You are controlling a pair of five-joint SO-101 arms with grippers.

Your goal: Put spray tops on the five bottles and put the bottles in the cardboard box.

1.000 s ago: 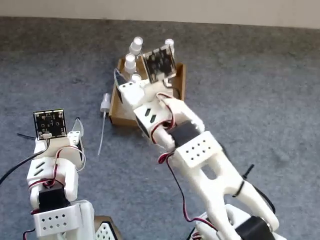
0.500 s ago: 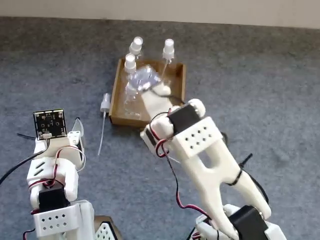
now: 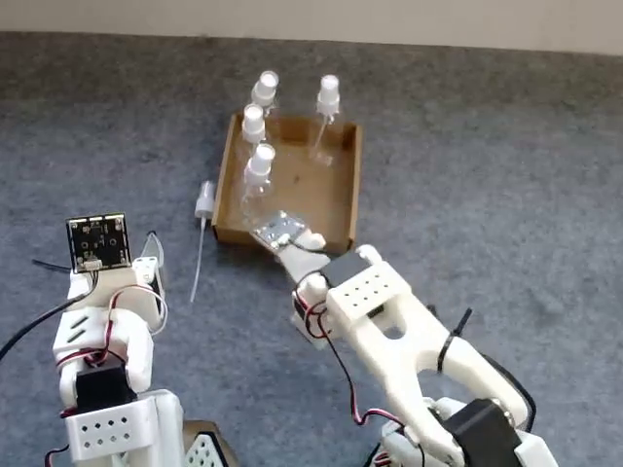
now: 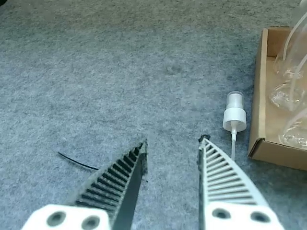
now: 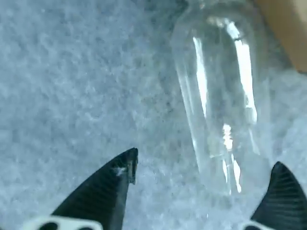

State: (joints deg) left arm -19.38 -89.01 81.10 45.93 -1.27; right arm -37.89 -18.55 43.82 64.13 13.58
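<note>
Right tool (image 5: 204,165) has pulled back out of the cardboard box (image 3: 354,185) — we see it spread apart over what's likely the last uncapped bottle (image 5: 220,96) — spray top (image 4: 234,117) lies loose.

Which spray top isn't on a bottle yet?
The spray top lying on the carpet beside the cardboard box, tube bare; the other four sit on bottles.

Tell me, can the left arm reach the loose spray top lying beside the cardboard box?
Probably yes. The left gripper is open, and the spray top lies on bare carpet just ahead, with nothing between. The cardboard box close beside it may leave little room.
</note>
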